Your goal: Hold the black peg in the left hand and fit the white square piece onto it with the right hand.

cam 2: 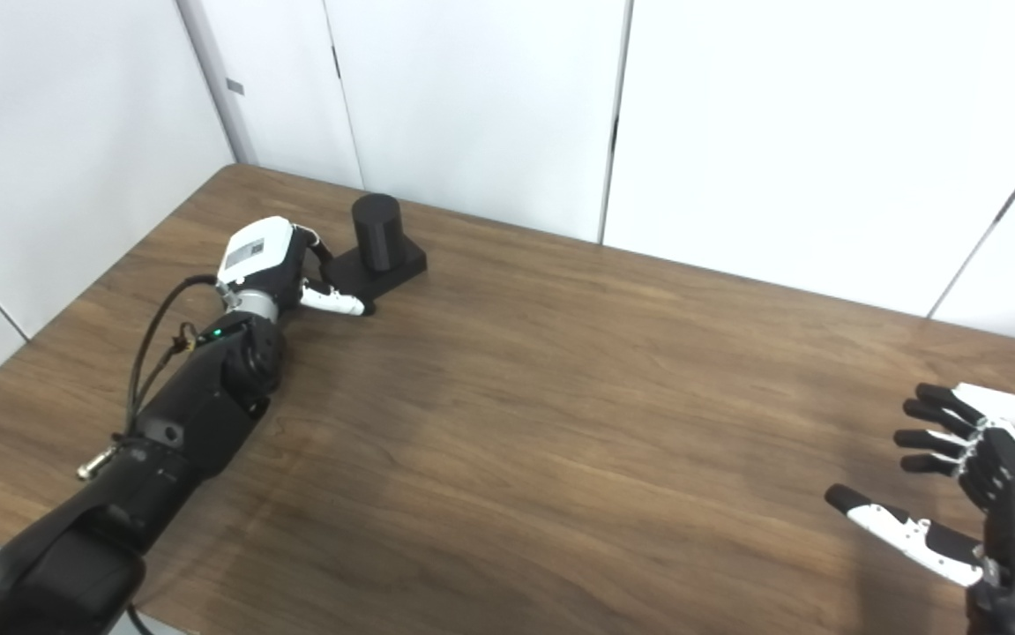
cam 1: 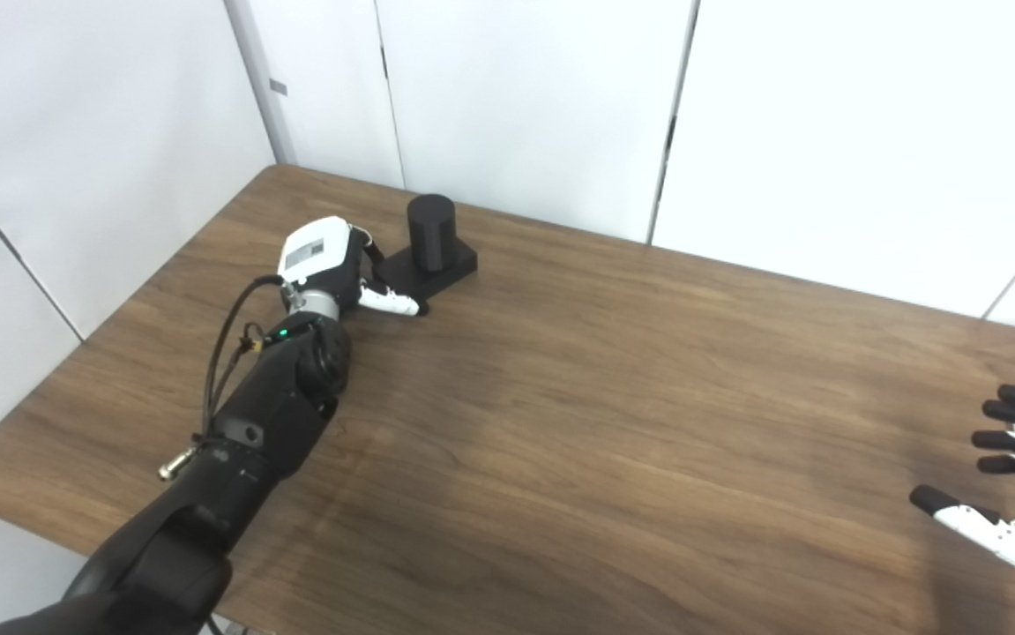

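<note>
Standing upright on its square base, black peg (cam 1: 430, 231) sits at far-left of worktop (cam 1: 613, 397). Left hand (cam 1: 331, 265) is at the base w/ thumb against its front edge; firm grasp can't be told. Right hand (cam 2: 970, 494) hovers spread, holding nothing, just beside white square piece (cam 2: 1014, 419) near right edge.

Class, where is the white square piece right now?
The white square piece lies on the wooden table at the far right, just behind the open right hand.
</note>
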`<state>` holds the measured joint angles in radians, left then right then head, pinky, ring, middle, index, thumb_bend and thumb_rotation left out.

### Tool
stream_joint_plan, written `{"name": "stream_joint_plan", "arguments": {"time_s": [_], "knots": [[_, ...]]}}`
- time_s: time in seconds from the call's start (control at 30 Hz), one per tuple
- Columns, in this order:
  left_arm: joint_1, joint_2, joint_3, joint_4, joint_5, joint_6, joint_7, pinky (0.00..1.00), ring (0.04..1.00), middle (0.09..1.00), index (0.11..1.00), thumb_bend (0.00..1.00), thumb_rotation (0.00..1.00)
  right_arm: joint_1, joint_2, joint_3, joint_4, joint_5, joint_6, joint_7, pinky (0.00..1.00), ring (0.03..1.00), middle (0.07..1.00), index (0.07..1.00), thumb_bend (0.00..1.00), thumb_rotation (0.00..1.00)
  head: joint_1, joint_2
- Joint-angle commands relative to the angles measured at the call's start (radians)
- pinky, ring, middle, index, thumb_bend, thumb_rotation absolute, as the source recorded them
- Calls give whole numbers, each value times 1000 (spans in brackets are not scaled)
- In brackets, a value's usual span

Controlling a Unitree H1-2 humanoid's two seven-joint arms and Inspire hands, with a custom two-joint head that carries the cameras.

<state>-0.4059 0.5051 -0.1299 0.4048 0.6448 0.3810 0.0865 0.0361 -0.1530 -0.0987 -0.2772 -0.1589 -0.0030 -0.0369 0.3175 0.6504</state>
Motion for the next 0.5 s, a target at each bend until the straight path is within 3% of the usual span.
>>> {"name": "stream_joint_plan", "arguments": {"time_s": [0.0,0.13,0.47], "knots": [[5,16,-15,-19,-41,-32,-65,684,857,812,482,525,58,-27,-7,-9,-14,6,-51,-10,526,616,699,714,527,0,1,1],[15,27,-20,-29,-68,-79,-99,745,881,821,482,523,52,-27,-7,-9,-10,7,-54,-10,527,610,695,710,525,0,0,1],[51,36,-84,-105,-87,-203,-170,785,898,857,484,523,54,-27,-5,-8,-5,7,-59,-11,517,609,694,704,522,0,-15,7]]}}
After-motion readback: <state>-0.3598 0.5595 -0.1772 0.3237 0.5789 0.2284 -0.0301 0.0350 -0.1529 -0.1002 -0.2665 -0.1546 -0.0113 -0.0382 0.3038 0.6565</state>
